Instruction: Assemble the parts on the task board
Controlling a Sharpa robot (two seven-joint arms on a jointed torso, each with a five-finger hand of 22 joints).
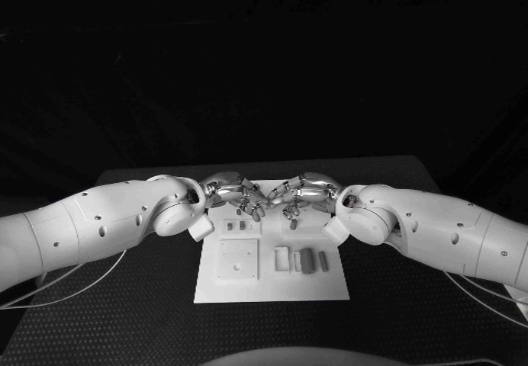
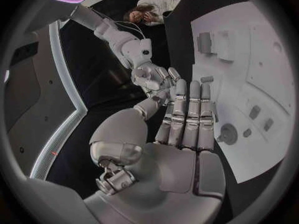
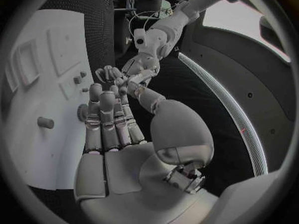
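Both the left hand (image 1: pixel 233 195) and right hand (image 1: pixel 295 195) meet fingertip-to-fingertip, the left most likely holding a small piece, over the task board (image 1: pixel 272 286) far edge.

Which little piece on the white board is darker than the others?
The small dark piece at the right end of the row on the task board. The rectangles further left look pale.

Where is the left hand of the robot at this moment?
In the head view, the left hand hangs over the far end of the task board, fingertips meeting the right hand near the board's middle line.
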